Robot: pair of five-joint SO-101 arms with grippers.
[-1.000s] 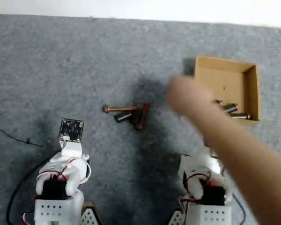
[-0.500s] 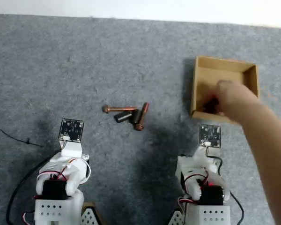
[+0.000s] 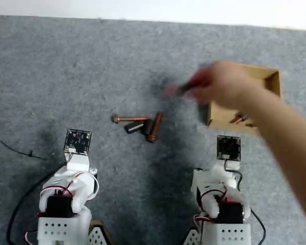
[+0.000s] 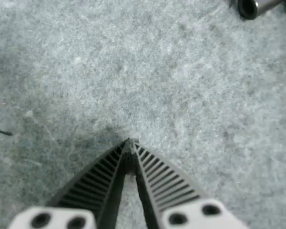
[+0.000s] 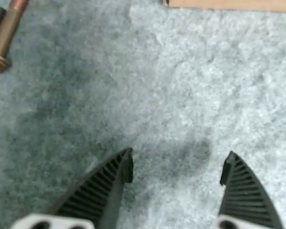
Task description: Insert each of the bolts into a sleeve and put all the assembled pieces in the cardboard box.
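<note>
High view: On the grey tabletop (image 3: 66, 61), a bolt (image 3: 128, 118) lies crosswise. A dark sleeve (image 3: 135, 126) lies just beside it, and a second dark sleeve lies between that sleeve's far end and a second bolt. The box (image 3: 273, 79) sits well apart, on the right arm's side, with small pieces (image 3: 238, 118) by its near wall. A person's hand (image 3: 222, 84) hovers over the box's left edge and holds a dark blurred piece (image 3: 181, 89); we cannot tell what it is. The left arm (image 3: 66, 199) and right arm (image 3: 222, 199) sit at the near edge.

Left wrist view: The left pincer (image 4: 129, 143) is pressed together above bare tabletop. The first sleeve's open end (image 4: 255, 5) shows farther off.

Right wrist view: The right pincer (image 5: 178, 157) is spread over bare tabletop. The second bolt (image 5: 5, 33) and the box wall (image 5: 229, 4) lie beyond it.
</note>
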